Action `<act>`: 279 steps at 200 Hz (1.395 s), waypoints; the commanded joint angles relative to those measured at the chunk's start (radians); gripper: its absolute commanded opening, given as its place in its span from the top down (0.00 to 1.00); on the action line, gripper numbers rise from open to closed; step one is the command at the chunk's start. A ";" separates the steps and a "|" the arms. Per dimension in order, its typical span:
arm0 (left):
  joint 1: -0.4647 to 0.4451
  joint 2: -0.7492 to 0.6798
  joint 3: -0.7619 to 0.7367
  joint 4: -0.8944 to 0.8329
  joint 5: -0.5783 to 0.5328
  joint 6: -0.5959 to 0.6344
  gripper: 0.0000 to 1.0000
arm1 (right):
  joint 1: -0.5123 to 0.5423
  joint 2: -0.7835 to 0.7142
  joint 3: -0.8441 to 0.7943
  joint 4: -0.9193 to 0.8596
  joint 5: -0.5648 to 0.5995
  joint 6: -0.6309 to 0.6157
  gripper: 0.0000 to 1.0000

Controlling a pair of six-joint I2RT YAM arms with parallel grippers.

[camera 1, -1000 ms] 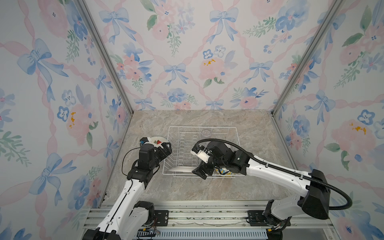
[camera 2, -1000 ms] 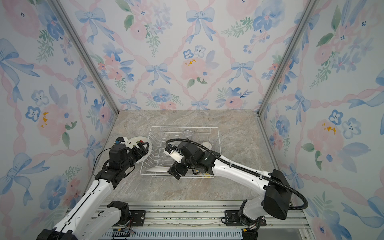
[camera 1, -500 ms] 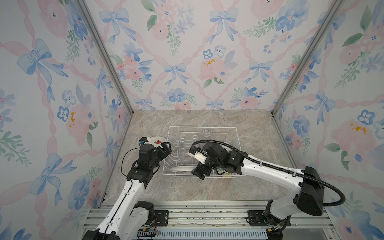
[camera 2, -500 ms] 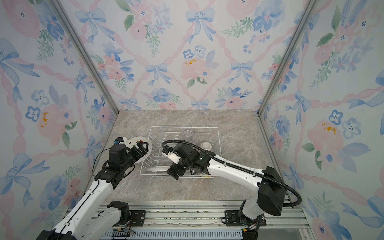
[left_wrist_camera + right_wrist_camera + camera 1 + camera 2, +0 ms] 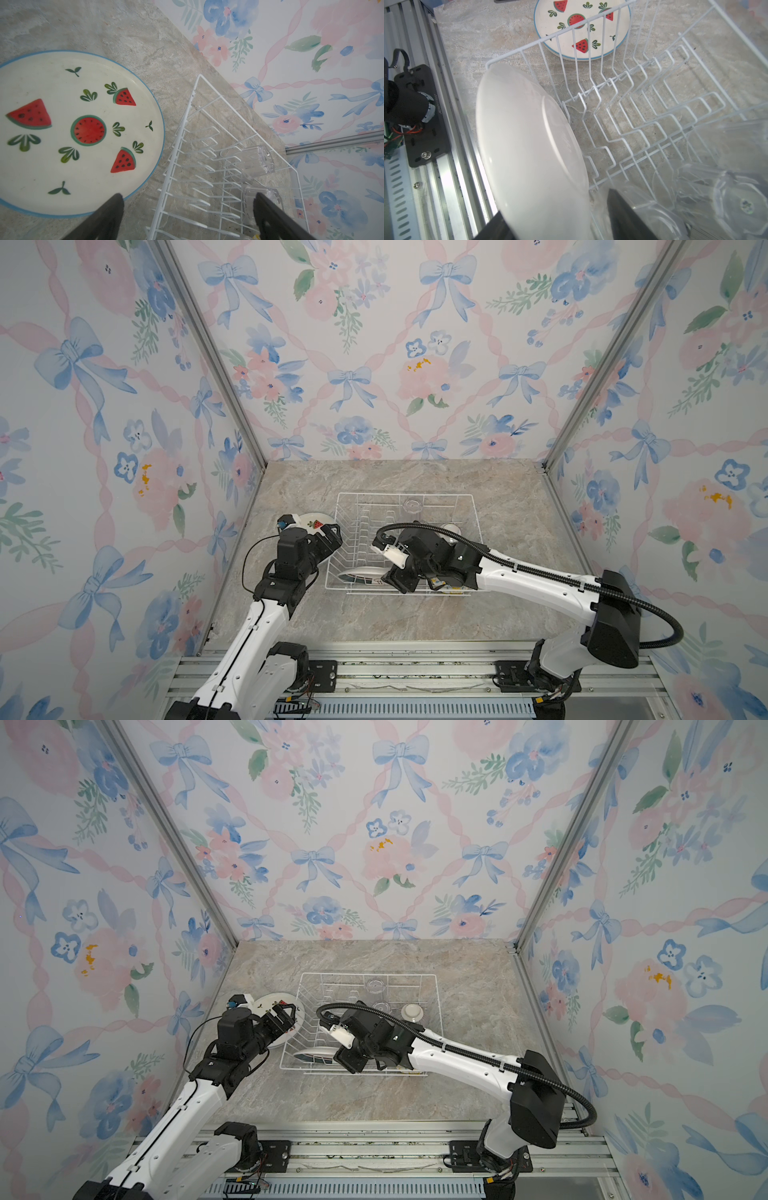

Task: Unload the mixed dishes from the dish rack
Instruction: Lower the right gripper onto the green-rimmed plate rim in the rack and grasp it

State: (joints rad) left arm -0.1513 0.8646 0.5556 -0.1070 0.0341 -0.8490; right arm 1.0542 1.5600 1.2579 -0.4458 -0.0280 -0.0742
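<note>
Top views — a beige marble-patterned tabletop (image 5: 374, 614) bears the large rectangular white wire dish rack (image 5: 365, 526), whose upright prongs stand mostly bare. A round white plate with watermelon slices and a blue rim (image 5: 83, 128) lies flat on the tabletop, outside the rack and just beside its left wall. A second round white plate (image 5: 529, 145) stands on edge, tilted, in the rack's near-left corner. A small clear glass (image 5: 249, 162) sits toward the rack's far wall. The right gripper (image 5: 555, 201) straddles the standing plate's rim, one finger on each face — whether the pads press it cannot be told. The left gripper (image 5: 187, 195) hangs over the rack's left wall, jaws spread wide, holding nothing.
</note>
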 commanded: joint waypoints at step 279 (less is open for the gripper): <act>-0.005 0.026 0.023 0.018 -0.014 0.011 0.02 | 0.040 -0.008 0.004 0.027 0.123 -0.019 1.00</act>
State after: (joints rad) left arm -0.1513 0.8833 0.5560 -0.1017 0.0330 -0.8494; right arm 1.0950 1.5692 1.2713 -0.4492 0.1287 -0.1883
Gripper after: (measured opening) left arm 0.980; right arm 0.176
